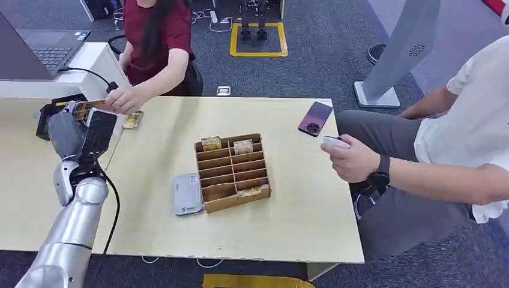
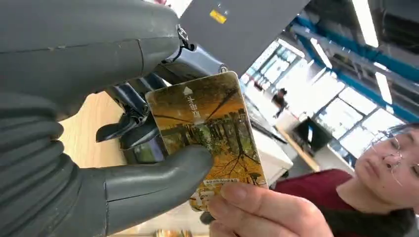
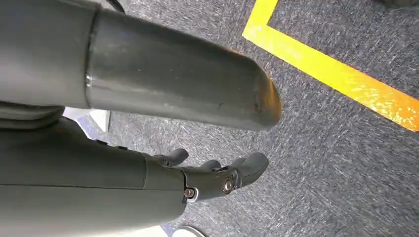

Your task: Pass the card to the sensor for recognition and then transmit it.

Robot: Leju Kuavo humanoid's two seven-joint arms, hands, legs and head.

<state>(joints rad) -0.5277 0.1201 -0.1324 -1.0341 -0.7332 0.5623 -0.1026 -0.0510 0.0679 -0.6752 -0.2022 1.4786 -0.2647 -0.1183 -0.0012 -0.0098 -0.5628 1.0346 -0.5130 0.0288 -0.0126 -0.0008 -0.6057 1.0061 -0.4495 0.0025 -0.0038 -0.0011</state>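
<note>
My left hand (image 1: 81,129) is raised at the far left of the tabletop (image 1: 300,198), pinching one card (image 2: 210,133) between thumb and fingers; it is gold-brown with an autumn tree picture. In the left wrist view a person's fingers (image 2: 257,210) grip the card's other end, so both of us hold it. That person in a dark red top (image 1: 157,36) sits at the far left side, and their hand (image 1: 123,99) reaches in to meet mine.

My right hand (image 3: 212,175) hangs over grey carpet beside a yellow floor stripe (image 3: 336,74), fingers loosely curled and apart, grasping nothing.

A second card (image 1: 133,119) lies flat on the tabletop just right of my left hand. At the middle stands one cardboard slotted tray (image 1: 233,172) holding three cards (two in the far slots, one in the near slot). One grey sensor (image 1: 187,194) lies touching the tray's left side. One dark phone (image 1: 316,118) lies far right. A second person in white (image 1: 474,126) sits on the right, holding a small white object (image 1: 335,142).
</note>
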